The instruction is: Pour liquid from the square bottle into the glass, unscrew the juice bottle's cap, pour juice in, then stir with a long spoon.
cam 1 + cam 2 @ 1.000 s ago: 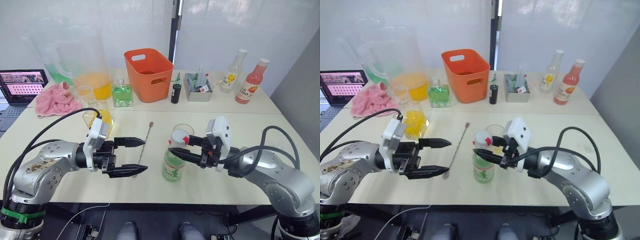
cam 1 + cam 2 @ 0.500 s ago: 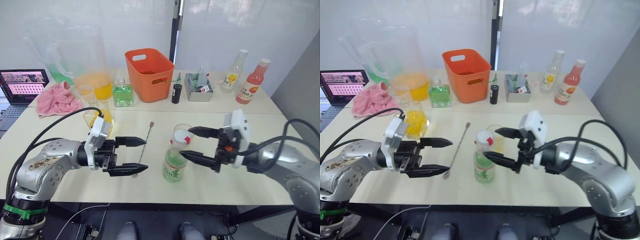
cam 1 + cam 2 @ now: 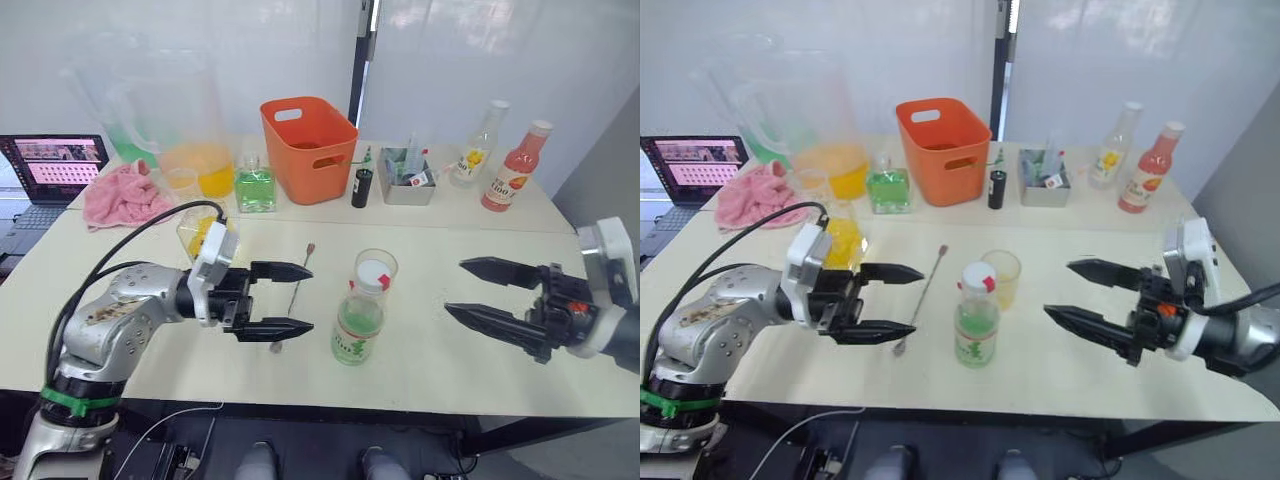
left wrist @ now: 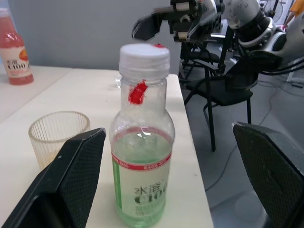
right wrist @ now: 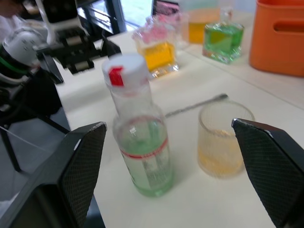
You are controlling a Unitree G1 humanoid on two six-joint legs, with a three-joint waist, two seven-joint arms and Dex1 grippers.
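Right wrist view: glass (image 5: 223, 137) holds some yellowish liquid, so first pour looks done. Juice bottle (image 3: 357, 318) upright mid-table beside glass, cap (image 3: 372, 275) on. Long spoon (image 3: 296, 293) flat on table. Left hand (image 3: 283, 300) and right hand (image 3: 487, 293) spread wide, empty. Uncapping, juice pour, stirring remain.

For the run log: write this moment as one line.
left hand: open, empty | right hand: open, empty | juice bottle: upright, cap on | glass: yellowish liquid | long spoon: on table
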